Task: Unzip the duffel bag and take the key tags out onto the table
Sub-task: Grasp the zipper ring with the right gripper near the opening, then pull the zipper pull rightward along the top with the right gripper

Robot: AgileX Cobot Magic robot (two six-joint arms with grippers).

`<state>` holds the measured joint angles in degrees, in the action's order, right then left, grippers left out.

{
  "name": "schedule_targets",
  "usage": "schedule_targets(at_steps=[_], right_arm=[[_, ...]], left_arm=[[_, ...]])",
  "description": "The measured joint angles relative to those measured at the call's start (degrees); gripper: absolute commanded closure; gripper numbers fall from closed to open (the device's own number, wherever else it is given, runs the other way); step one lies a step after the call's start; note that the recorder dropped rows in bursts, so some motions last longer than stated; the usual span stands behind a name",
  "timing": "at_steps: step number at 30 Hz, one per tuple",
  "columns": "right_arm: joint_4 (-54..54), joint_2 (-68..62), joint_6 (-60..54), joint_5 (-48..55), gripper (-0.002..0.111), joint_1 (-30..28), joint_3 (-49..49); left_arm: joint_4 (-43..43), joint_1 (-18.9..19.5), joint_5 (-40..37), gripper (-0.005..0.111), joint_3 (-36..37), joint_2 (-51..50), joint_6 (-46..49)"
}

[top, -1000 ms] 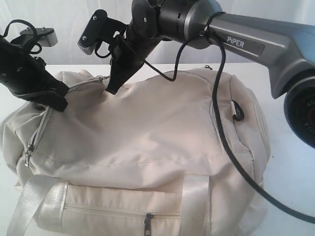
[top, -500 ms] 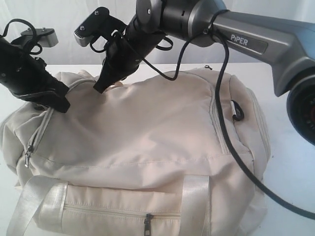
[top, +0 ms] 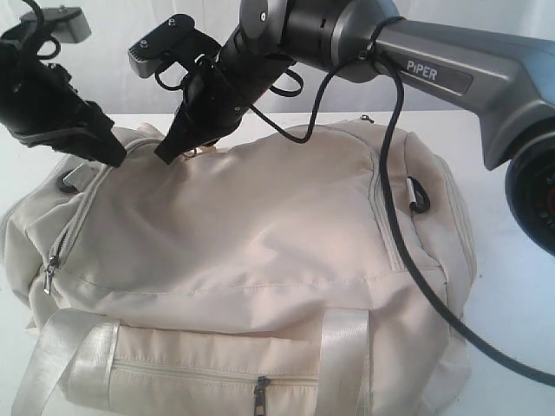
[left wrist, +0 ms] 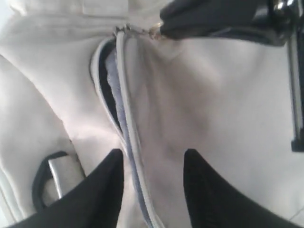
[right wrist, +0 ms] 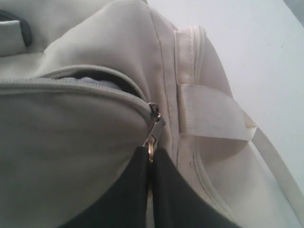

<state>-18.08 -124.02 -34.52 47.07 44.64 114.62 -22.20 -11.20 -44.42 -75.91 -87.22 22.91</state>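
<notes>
Where it lies on the white table (top: 512,295), the duffel bag (top: 260,251) is seen as a cream fabric bulk with pale glossy webbing straps (top: 342,355) and a dark pull (top: 257,392) on its near pocket. At the far left its top zipper (left wrist: 127,118) is parted in a slit, and grey lining (left wrist: 113,78) is shown inside. The metal pull (right wrist: 153,127) is clamped between the closed fingers of the right gripper (right wrist: 149,161). The left gripper (left wrist: 153,183) is held just over the slit, fingers apart and empty.
</notes>
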Motion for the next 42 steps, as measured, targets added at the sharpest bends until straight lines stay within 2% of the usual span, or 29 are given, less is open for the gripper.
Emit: schedule_targets(at_steps=[9,16,19,21,23,24,25,28,32,35,42], right_arm=[[0.62,0.00,1.54,1.80,0.108,0.00,0.00],[4.99,0.00,4.18,1.17,0.108,-0.02,0.00],[5.49,0.00,4.62,0.95,0.108,-0.10,0.00],[5.49,0.00,4.61,0.86,0.108,-0.10,0.00],[5.49,0.00,4.61,0.86,0.108,-0.10,0.00],[5.49,0.00,4.61,0.86,0.108,-0.10,0.00],[5.49,0.00,4.76,0.86,0.108,-0.10,0.00],[5.49,0.00,4.75,0.73,0.108,-0.10,0.00],[7.83,0.00,7.17,0.09,0.108,-0.10,0.00],[8.46,0.00,8.58,-0.28,0.108,-0.38,0.00],[19.22,0.00,14.00,2.69,0.108,-1.29,0.00]], left_arm=[[-0.67,0.00,12.09,0.060,-0.27,-3.46,0.92],[-8.60,0.00,13.10,0.049,-0.54,-8.58,8.02],[-11.24,0.00,13.71,0.050,-0.54,-10.09,11.08],[-11.36,0.00,14.68,0.057,-0.62,-11.29,11.57],[-11.36,0.00,15.89,0.077,-0.67,-12.29,11.68],[-11.36,0.00,16.01,0.095,-0.67,-12.41,11.68],[-11.36,0.00,16.25,0.107,-0.67,-12.50,11.68],[-10.14,0.00,16.03,0.107,-0.67,-12.50,11.05],[-4.80,0.92,14.40,0.107,-0.76,-11.74,4.16],[-3.93,1.62,13.13,0.107,-0.76,-10.49,2.83],[-2.89,2.16,12.28,0.107,-0.76,-9.89,2.03]])
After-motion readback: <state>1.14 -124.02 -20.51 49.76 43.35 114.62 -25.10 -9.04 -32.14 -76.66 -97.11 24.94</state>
